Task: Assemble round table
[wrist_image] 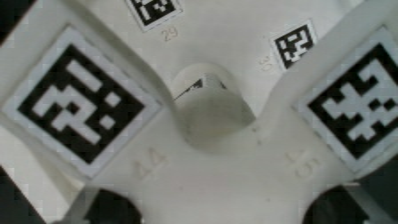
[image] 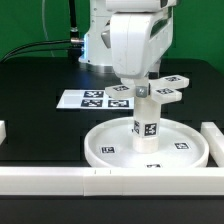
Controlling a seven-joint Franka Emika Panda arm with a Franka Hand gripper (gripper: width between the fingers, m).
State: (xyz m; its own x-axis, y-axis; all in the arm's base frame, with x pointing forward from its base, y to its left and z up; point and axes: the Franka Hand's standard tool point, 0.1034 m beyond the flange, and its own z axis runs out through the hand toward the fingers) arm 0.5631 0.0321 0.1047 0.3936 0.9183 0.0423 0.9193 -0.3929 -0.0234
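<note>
hand (image: 141, 88) low over the cross piece (image: 166, 88) atop the post (image: 146, 126)
disc (image: 110, 150) lies on the near tabletop (image: 40, 120) among white bars (image: 60, 181), post upright at its middle; the hand grips the cross piece.

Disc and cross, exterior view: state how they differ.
The disc is round and rimmed; the cross has arms. The disc is far wider than the cross. The disc lies flat on the table; the cross sits up at the cylinder's top. Both are white with square tags.
</note>
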